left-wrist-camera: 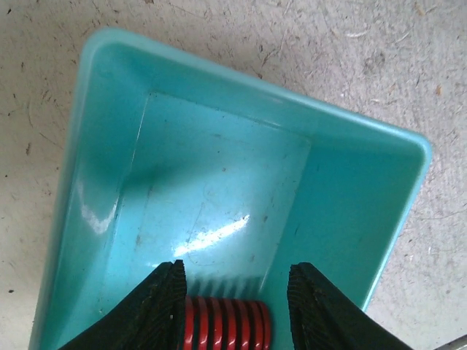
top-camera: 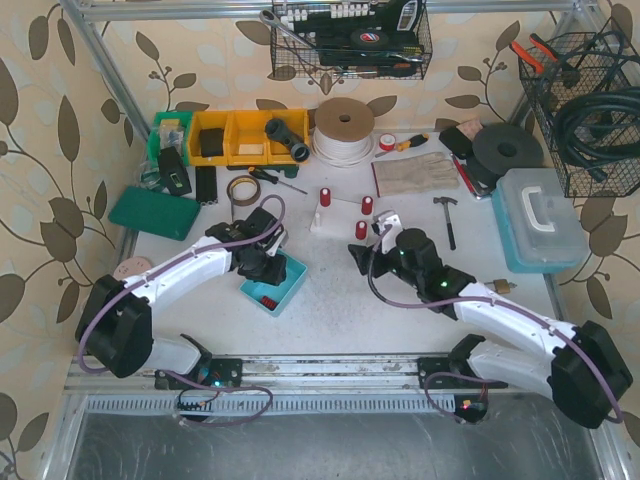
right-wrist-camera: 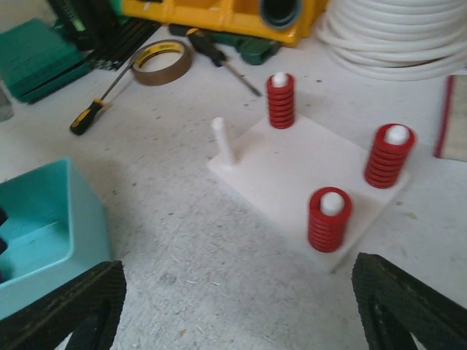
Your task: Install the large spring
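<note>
Far left: reaching into teal bin (left-wrist-camera: 109,131) with left tool (left-wrist-camera: 237,292), lowered over red spring (left-wrist-camera: 226,322) at bin bottom. Part-released, not clenched yet: touching spring with neither pad, both still short of it. Poised above, likely for square pinch before lift.

Centre: white board (right-wrist-camera: 292,175) on tabletop (right-wrist-camera: 182,248), three posts carrying fitted springs (right-wrist-camera: 281,100), fourth post (right-wrist-camera: 222,140) bare, so likely destination.

Right: right tool (right-wrist-camera: 237,292) spread wide, grasping nothing, hovering near board, perhaps to steady it.
</note>
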